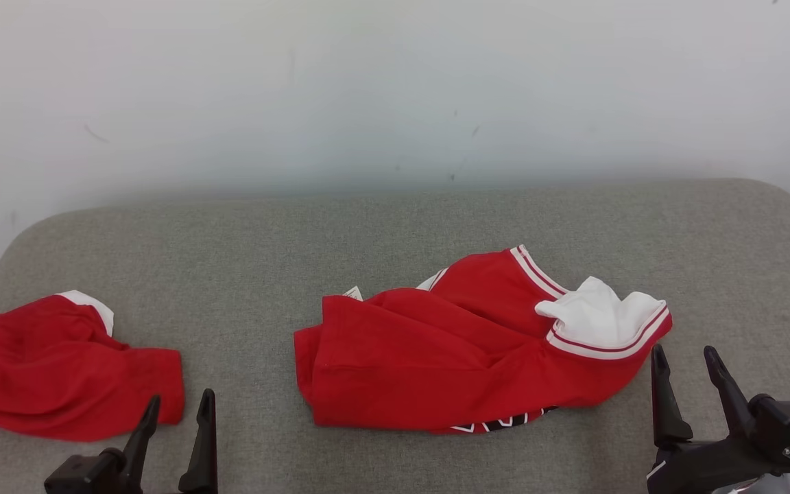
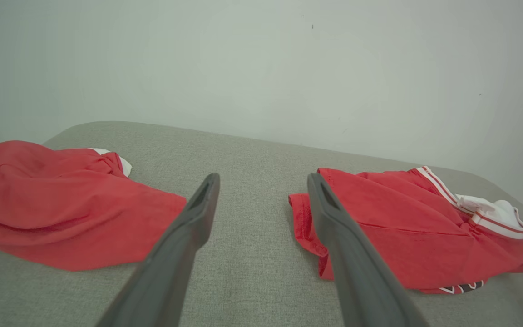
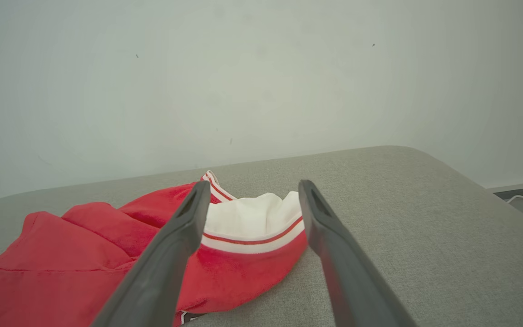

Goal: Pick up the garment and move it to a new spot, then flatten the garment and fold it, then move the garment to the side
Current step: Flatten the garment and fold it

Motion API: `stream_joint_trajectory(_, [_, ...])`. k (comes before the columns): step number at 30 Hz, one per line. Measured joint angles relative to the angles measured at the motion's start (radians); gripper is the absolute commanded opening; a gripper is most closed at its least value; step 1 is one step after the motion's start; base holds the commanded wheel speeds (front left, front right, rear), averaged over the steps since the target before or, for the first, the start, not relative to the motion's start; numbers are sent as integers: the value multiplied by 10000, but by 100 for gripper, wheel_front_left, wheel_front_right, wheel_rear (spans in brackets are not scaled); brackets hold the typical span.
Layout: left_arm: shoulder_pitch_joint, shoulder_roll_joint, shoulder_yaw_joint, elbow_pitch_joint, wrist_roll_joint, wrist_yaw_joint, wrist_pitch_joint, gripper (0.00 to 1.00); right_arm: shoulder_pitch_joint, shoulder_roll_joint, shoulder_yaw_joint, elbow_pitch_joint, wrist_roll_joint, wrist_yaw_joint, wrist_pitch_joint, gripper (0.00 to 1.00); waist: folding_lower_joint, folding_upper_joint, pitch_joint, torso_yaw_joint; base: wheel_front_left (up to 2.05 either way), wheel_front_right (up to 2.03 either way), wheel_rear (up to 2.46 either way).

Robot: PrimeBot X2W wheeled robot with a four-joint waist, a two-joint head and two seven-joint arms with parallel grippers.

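The red garment [image 1: 436, 363] lies over a black printed strip [image 1: 505, 423] at its near edge, so just a sliver of white lettering peeks out, too little to read. The small white tag [image 1: 352, 293] at its far side is too tiny to make out. The second red garment [image 1: 59, 370] runs off the head view's left edge.
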State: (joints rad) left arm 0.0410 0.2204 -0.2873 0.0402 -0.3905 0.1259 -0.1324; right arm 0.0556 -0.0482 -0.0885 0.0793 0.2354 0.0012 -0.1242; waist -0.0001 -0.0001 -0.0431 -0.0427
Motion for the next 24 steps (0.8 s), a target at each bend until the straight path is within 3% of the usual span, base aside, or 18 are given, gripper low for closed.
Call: stream_joint_trajectory(24, [161, 58, -105, -318, 0, -2, 619, 100, -41, 2, 245, 159, 2, -104, -345, 100, 1, 1, 85, -115, 0, 0, 0])
